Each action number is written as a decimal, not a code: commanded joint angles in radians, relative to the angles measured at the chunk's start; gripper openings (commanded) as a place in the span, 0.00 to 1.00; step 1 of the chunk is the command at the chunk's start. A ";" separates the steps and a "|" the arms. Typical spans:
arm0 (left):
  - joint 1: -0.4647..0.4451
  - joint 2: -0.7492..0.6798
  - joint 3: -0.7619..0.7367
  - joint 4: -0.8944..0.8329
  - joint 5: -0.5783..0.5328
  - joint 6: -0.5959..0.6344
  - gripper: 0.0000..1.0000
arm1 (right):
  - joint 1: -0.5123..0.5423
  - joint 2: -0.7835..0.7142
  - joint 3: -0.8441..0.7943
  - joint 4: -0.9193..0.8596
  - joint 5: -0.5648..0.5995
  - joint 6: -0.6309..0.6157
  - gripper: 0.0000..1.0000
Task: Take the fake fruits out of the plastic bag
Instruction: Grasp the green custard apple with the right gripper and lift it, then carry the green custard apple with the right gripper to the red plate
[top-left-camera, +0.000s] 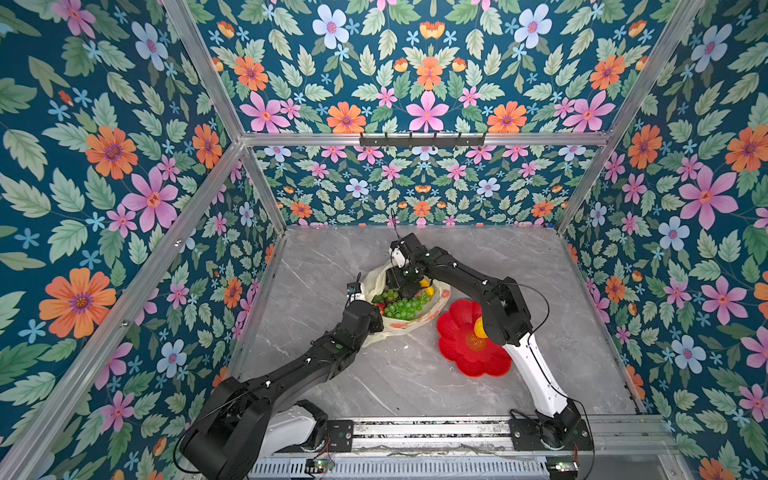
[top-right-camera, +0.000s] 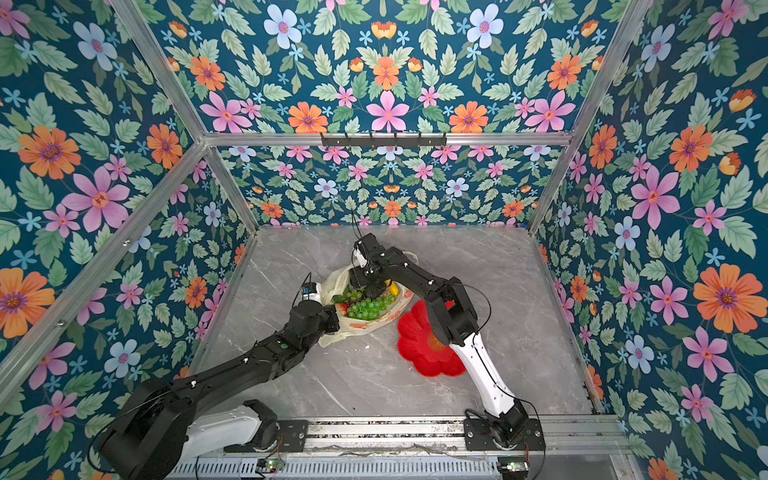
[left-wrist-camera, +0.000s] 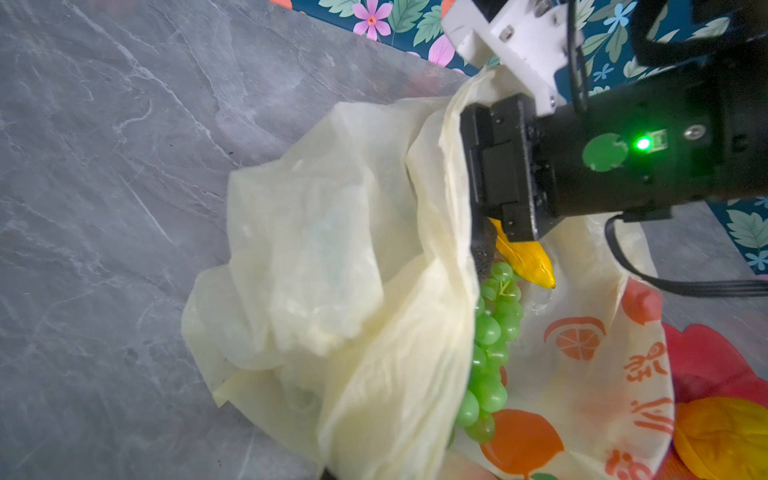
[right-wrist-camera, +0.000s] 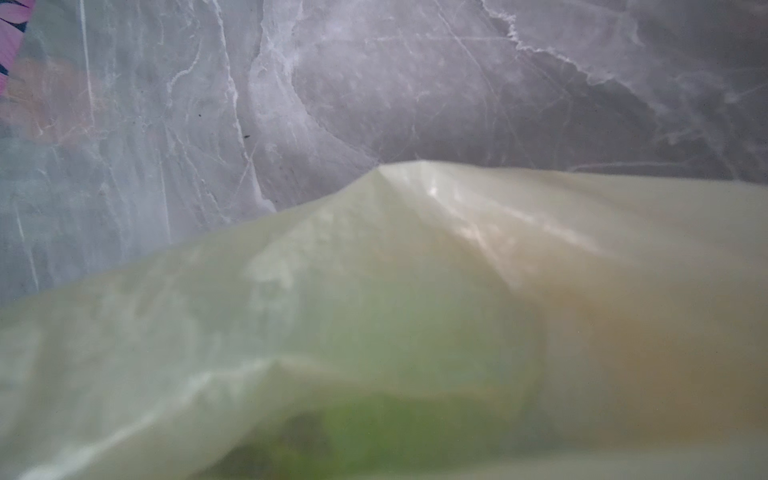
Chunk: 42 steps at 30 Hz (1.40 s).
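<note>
Lab robot cell from where I sit, not a home or kitchen. Evidence: bare aluminium extrusion frame (top-left-camera: 178, 243) boxing everything in, with printed floral panels (top-left-camera: 104, 166) fixed to it on the left, right and far sides like a backdrop. Bench (top-left-camera: 395, 374) is a grey marble-look slab filling the frame's floor. Along the near edge a slotted metal rail (top-left-camera: 432, 428) carries the left arm (top-left-camera: 291, 374) and right arm (top-left-camera: 536, 370) on bolted black plates, with exposed cabling and small boards with green LEDs (top-left-camera: 319, 464). Black hook rack (top-left-camera: 422, 141) on the far crossbar. Props are toys: fake fruits (top-left-camera: 401, 307) in a plastic bag (top-left-camera: 374, 282).
</note>
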 joint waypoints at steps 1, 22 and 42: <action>0.002 0.006 0.002 0.018 -0.013 0.018 0.00 | 0.000 -0.019 -0.008 0.018 -0.003 0.006 0.71; 0.025 0.047 0.046 0.014 -0.027 0.036 0.00 | 0.002 -0.300 -0.329 -0.046 0.048 0.080 0.70; 0.045 0.096 0.077 0.000 -0.040 0.131 0.00 | 0.053 -0.616 -0.576 -0.346 0.234 0.094 0.70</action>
